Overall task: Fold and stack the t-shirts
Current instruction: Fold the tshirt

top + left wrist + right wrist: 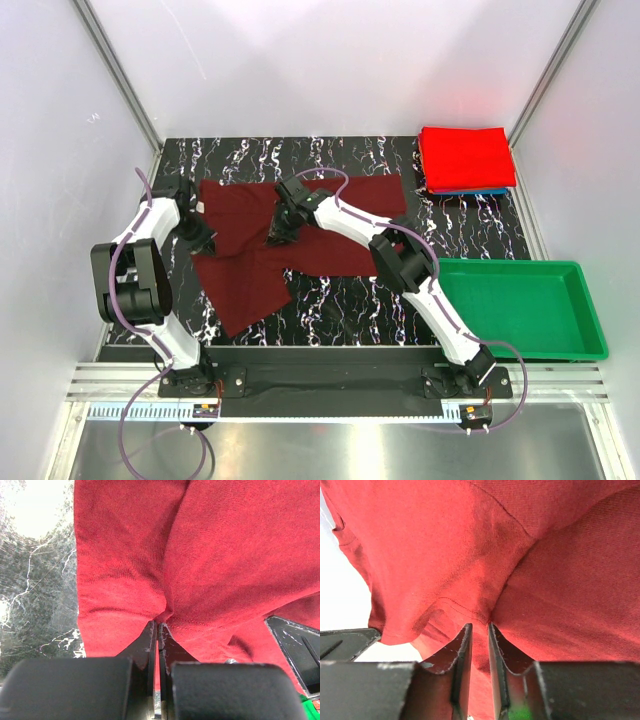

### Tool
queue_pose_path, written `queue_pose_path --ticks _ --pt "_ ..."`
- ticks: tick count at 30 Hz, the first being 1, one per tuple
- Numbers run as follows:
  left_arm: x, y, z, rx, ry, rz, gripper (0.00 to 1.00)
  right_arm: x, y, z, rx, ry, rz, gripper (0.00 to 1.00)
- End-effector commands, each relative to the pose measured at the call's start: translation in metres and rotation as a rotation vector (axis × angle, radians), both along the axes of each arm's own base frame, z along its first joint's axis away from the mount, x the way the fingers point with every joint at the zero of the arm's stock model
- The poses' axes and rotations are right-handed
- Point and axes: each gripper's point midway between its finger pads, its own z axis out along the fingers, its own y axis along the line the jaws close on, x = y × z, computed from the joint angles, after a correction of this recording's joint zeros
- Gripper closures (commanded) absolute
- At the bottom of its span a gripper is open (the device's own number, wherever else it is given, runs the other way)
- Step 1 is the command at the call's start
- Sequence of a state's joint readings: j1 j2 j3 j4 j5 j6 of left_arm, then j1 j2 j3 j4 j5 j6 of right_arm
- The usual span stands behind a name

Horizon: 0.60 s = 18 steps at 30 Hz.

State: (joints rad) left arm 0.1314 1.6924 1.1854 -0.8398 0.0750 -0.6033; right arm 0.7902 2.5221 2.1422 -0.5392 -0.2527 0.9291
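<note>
Left gripper (157, 625) is clamped on the maroon shirt (250, 275): jaws almost touching, with a fold of cloth bunched at the tips. Right gripper (479, 626) is grasping the same shirt, and cloth runs down through the narrow gap between its jaws.

The shirt lies on the black marbled table (340, 300), left of centre. Its body runs left to right across the far half, and one flap angles toward the near left. Your left gripper sits at the shirt's left edge and your right one on its middle. The right arm crosses over the shirt's right half and hides part of it from the top view.

Folded bright red shirt (465, 157) is in the far-right corner, on top of a blue one (485, 191) that shows only as a thin edge. Green tray (592, 318) is at near right, apart from the maroon shirt and just beside the right arm's elbow.

Cloth fills both wrist views. You only get a strip of table at the left of the left wrist view.
</note>
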Motion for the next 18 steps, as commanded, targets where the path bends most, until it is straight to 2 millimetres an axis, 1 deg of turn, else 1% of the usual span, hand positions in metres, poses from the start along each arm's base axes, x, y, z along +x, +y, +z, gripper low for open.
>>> queue_pose_path --ticks 1,2,3,5,8,11,13,14,16,17,18 --pt "0.017 -0.001 0.010 0.001 -0.052 0.002 1.00 0.000 0.012 0.006 0.011 -0.010 -0.004 0.73" --pt "0.017 -0.001 0.010 -0.001 -0.052 0.002 1.00 0.000 0.011 0.002 0.002 -0.001 -0.005 0.73" --pt "0.018 -0.002 0.010 -0.001 -0.052 -0.001 1.00 0.000 0.012 0.004 0.000 -0.004 -0.007 0.73" --pt "0.018 -0.002 0.009 0.000 -0.047 -0.001 1.00 0.000 0.008 -0.001 -0.027 0.004 -0.015 0.73" --pt "0.019 -0.003 0.009 -0.001 -0.050 -0.003 1.00 0.002 0.007 0.000 -0.031 -0.002 -0.018 0.74" --pt "0.020 -0.002 0.009 0.001 -0.050 -0.006 1.00 0.002 0.005 -0.004 -0.051 0.004 -0.023 0.76" --pt "0.021 -0.001 0.010 0.006 -0.050 -0.004 1.00 0.006 0.006 0.000 -0.050 -0.011 -0.021 0.84" --pt "0.021 -0.001 0.010 0.008 -0.048 -0.007 1.00 0.006 0.007 0.003 -0.051 -0.018 -0.018 0.94" --pt "0.024 0.003 0.014 0.027 -0.051 -0.007 1.00 0.011 0.008 0.014 -0.037 -0.043 -0.017 1.00" --pt "0.025 0.005 0.017 0.035 -0.051 -0.005 1.00 0.015 0.011 0.029 -0.013 -0.078 -0.010 1.00" --pt "0.025 0.006 0.020 0.043 -0.047 -0.006 1.00 0.017 0.013 0.038 -0.002 -0.096 -0.004 1.00"
